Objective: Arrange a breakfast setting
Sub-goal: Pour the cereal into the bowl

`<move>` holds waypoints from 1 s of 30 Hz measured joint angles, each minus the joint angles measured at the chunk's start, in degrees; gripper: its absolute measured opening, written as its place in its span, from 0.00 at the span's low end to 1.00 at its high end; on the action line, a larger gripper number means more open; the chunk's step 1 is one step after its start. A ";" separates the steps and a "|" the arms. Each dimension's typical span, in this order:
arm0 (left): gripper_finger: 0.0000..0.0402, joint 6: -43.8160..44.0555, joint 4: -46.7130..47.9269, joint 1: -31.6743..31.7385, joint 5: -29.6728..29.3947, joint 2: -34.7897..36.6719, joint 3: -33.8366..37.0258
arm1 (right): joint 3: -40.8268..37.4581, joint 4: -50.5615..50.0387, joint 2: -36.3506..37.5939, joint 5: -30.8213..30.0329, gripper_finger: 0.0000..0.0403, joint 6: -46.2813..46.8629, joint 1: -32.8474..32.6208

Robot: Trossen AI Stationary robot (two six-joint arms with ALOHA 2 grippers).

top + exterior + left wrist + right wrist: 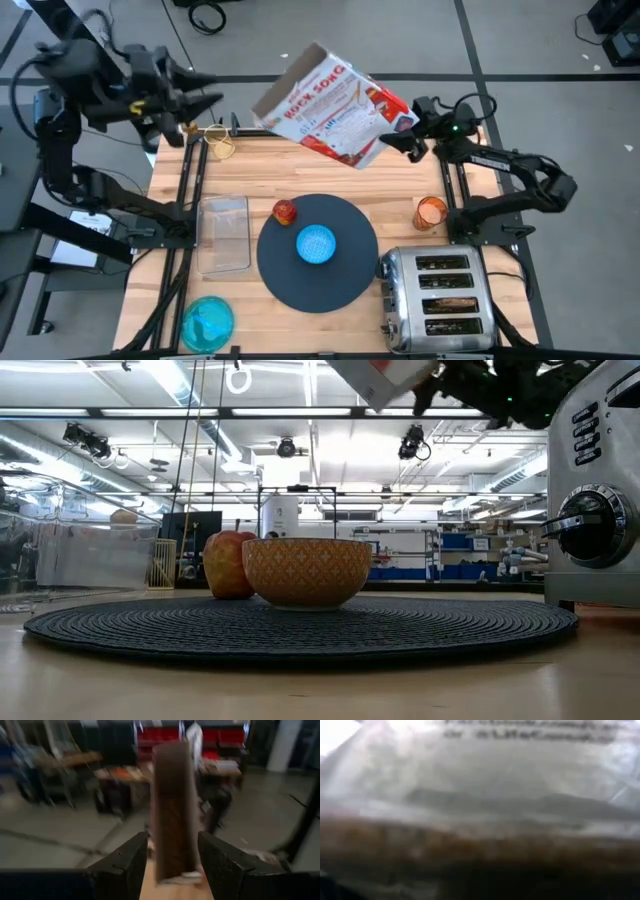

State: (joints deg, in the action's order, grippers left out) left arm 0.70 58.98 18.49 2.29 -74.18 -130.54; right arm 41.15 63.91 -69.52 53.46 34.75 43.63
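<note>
Right hand [408, 140] pinches open cereal box [330, 110], tilted above tabletop's far edge; contents could spill short of blue bowl [317, 243] at mat [340, 280] centre. Left hand [200, 105] spread, off far-left corner.

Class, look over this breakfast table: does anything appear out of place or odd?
Yes. The right gripper holds a cereal box tilted in the air beyond the blue bowl, not over it. The teal plate sits off the mat at the table's near-left corner.
</note>
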 joint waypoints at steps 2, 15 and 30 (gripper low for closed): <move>0.43 1.50 1.44 -1.37 0.12 -0.34 1.87 | -0.48 -2.96 1.56 4.83 0.61 -0.28 2.82; 0.39 7.72 -5.93 -4.28 -0.25 -0.50 15.71 | -4.29 -12.26 3.39 28.27 0.61 -2.80 14.68; 0.39 12.18 -13.62 -7.20 -0.24 -0.39 23.72 | -4.33 -22.72 4.18 36.67 0.60 -13.03 19.13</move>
State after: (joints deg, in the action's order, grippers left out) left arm 12.88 45.36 11.30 2.05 -74.56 -106.82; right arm 36.82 41.19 -65.33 90.13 21.72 62.76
